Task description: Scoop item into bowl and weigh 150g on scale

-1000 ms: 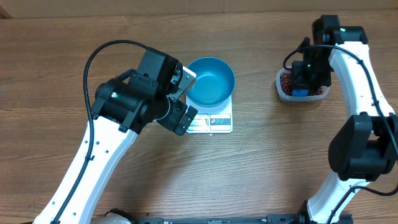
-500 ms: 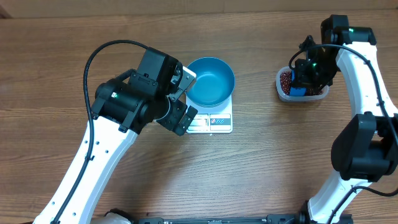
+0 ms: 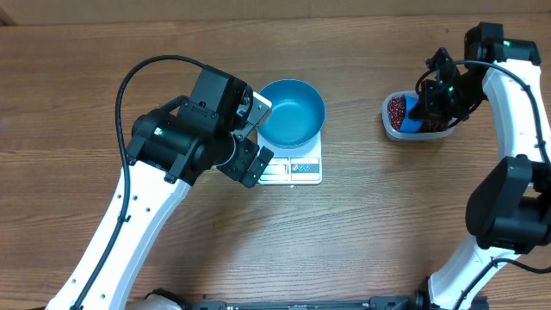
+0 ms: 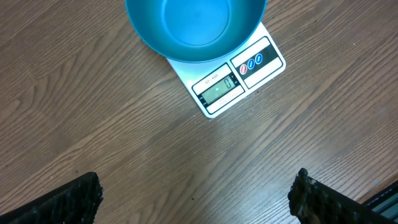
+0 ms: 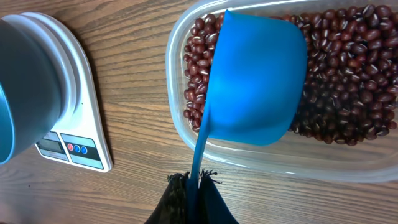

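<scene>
The blue bowl point(image 3: 291, 112) point(image 4: 194, 28) stands on the white scale point(image 3: 294, 170) point(image 4: 239, 78), and I see nothing inside it. My left gripper point(image 3: 257, 135) point(image 4: 196, 196) hangs open just left of them, holding nothing. The item, red-brown beans point(image 3: 396, 109) point(image 5: 348, 74), lies in a clear tub point(image 3: 392, 129) point(image 5: 280, 163) at the right. My right gripper point(image 3: 437, 96) point(image 5: 194, 180) is shut on the thin handle of a blue scoop point(image 3: 414, 124) point(image 5: 258, 81). The scoop's cup lies bottom up over the beans, and its inside is hidden.
The wooden table carries only the scale with the bowl and the tub. A bare stretch of table separates them. In the right wrist view the scale point(image 5: 81, 134) and the bowl's side point(image 5: 25, 74) show at the left.
My right wrist has turned, with the scoop staying in about the same place in the tub. The left arm, bowl and scale have not moved.
</scene>
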Tool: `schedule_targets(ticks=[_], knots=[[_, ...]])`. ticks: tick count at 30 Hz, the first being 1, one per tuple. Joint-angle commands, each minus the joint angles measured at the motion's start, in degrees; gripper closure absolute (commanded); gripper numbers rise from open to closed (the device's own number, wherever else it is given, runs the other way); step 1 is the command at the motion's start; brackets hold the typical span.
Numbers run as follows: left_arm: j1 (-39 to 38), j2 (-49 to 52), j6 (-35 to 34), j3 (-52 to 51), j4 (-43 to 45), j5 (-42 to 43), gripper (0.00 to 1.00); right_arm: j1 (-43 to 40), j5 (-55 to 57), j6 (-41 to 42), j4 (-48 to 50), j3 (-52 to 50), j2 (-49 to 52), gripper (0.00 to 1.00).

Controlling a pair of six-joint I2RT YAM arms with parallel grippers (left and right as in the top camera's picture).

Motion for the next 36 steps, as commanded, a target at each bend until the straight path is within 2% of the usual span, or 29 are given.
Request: schedule_targets(ticks=[1, 7, 17, 36], knots=[[0.22, -0.15, 0.90, -0.13, 0.04, 0.61, 0.00, -1.03, -4.59, -1.40, 0.87, -2.12, -1.42, 0.96], [0.22, -0.15, 0.90, -0.13, 0.04, 0.61, 0.00, -3.67, -7.13, -1.49, 3.82, -7.39, -1.42, 0.96], [0.22, -0.15, 0.90, -0.13, 0.04, 0.61, 0.00, -7.80, -13.70, -3.19, 3.67, -7.58, -1.42, 0.96], [0.22, -0.15, 0.90, -0.13, 0.07, 0.61, 0.00, -9.09, -21.64, -4.85, 5.81, -11.98, -1.07, 0.96]])
